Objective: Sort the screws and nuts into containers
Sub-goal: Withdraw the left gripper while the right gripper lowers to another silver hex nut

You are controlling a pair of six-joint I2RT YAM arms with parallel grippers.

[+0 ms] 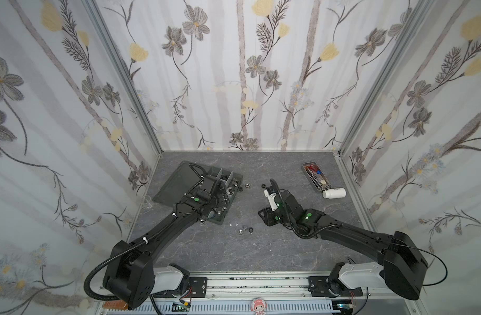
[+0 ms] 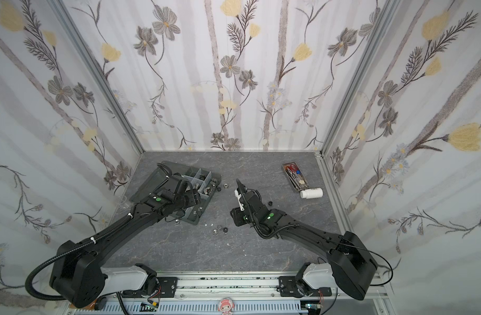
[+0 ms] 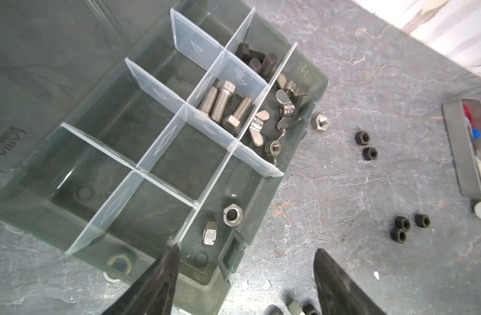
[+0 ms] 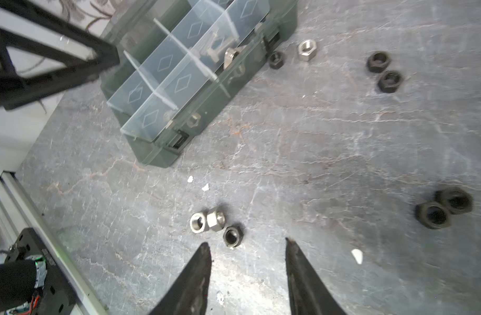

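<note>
The smoky-grey organizer box (image 3: pixel 103 169) lies open, its containers split by clear dividers. One holds silver screws (image 3: pixel 223 106), the one beside it black screws (image 3: pixel 258 58). Wing nuts (image 3: pixel 283 109) fill a side compartment, and two silver hex nuts (image 3: pixel 233 216) lie in the corner one. My left gripper (image 3: pixel 246 249) hangs open over that corner, holding nothing. My right gripper (image 4: pixel 246 242) is open just above the table, right behind a black nut (image 4: pixel 232 236) and two silver nuts (image 4: pixel 206 220). Loose black nuts (image 4: pixel 434 215) and a silver nut (image 4: pixel 306 49) lie scattered on the table.
The box lid (image 1: pixel 176 180) lies flat behind the box at the left. A narrow metal tray (image 1: pixel 315 176) with red-handled scissors and a white bottle (image 1: pixel 334 193) sit at the back right. Small white specks (image 4: pixel 205 187) dot the table near the box.
</note>
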